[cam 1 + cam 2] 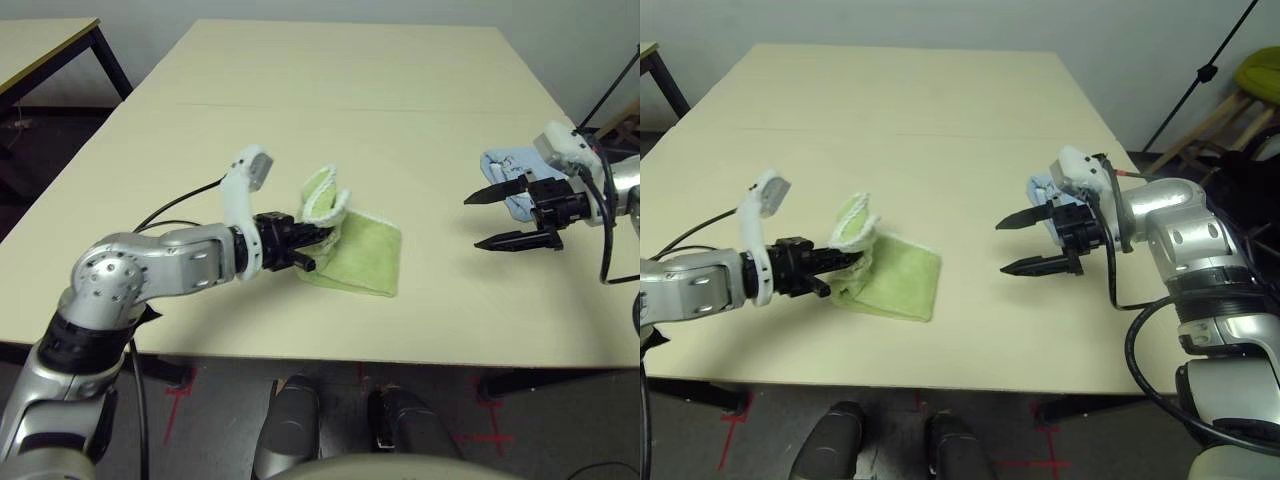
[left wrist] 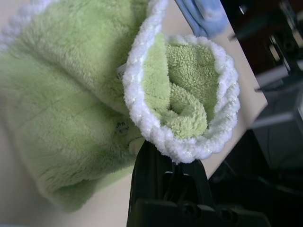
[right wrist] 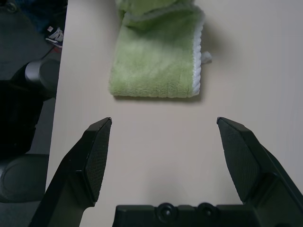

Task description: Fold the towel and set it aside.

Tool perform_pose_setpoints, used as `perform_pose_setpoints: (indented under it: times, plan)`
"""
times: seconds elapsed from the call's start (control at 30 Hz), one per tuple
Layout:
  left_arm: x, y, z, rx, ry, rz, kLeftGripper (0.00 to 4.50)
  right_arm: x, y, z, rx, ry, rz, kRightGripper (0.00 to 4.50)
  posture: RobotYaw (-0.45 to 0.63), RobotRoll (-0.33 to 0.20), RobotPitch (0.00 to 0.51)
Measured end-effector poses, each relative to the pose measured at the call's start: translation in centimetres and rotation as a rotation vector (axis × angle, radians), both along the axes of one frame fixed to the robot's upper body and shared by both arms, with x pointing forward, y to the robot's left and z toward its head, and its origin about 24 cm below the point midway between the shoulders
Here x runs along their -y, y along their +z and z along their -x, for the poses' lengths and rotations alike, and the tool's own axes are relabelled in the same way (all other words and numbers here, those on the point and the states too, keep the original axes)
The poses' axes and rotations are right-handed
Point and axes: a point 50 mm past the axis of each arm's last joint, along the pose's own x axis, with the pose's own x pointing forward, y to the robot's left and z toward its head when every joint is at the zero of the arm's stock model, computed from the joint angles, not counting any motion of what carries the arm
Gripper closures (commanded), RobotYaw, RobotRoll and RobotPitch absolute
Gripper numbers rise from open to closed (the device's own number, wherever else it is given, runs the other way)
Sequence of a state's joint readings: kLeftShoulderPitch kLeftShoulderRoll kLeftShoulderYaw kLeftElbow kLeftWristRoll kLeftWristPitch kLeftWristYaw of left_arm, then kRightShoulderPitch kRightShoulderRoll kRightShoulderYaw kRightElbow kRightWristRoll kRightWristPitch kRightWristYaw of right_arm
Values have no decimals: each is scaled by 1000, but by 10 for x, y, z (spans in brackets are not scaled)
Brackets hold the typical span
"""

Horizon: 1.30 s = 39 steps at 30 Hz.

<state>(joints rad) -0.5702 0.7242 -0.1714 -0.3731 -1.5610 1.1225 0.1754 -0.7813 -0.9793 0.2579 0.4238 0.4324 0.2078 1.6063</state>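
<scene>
Green towel lies near the table's front edge, half folded. Left claw pinches one end, lifted and curled. Right claw waits wide, holding nothing. Next job, I think: lay that end flat across.

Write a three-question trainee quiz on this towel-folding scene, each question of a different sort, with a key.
1. True or false: the right gripper is shut on the towel.
2. Which gripper holds the towel's lifted white-edged end? A left, B right, C neither.
3. Fill in: the light-blue cloth lies behind the ___ gripper.

Key: 1 false, it is open above the table and holds nothing. 2 A, the left gripper is shut on it. 3 right.
</scene>
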Motion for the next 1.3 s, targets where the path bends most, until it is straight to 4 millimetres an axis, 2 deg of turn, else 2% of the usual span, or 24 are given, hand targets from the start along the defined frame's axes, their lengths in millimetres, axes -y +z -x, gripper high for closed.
perform_pose_setpoints:
  times: [0.17,0.2,0.3,0.4,0.67,0.8,0.97,1.03,1.1,1.13,1.2,1.3]
  plan:
    - [7,-18,3,-38,-91,-82,4480,-1,-1,2,-4,4,0,0,160,0,139]
    - [8,-20,4,-42,-103,-91,4266,0,-2,2,-6,2,-1,0,160,0,139]
    - [7,-23,3,-40,-116,-108,3518,0,-1,2,-2,-3,-3,0,158,0,134]
    - [8,-22,3,-49,-143,-97,2525,1,1,2,6,-7,-4,0,166,0,131]
    - [3,-4,7,-25,-208,-26,11,-5,-4,-1,13,4,-4,0,177,0,129]
    - [-9,9,5,3,-167,8,11,-8,-7,-3,-2,-4,-18,0,186,0,135]
    - [-52,29,-8,49,6,-26,11,-20,-4,-4,-61,-38,-109,0,188,0,134]
    - [-61,32,-12,69,48,-39,11,-29,-1,-4,-78,-25,-164,0,190,0,134]
    - [-65,34,-16,110,60,-40,477,-42,2,-2,-94,1,-204,0,188,0,133]
    - [-67,35,-18,133,63,-40,701,-49,3,-1,-98,20,-217,189,186,0,135]
    - [-69,36,-22,181,63,-59,1308,-61,3,0,-105,27,-234,628,185,0,135]
    - [-70,34,-26,232,40,-102,2264,-70,-3,1,-111,15,-252,1637,183,0,139]
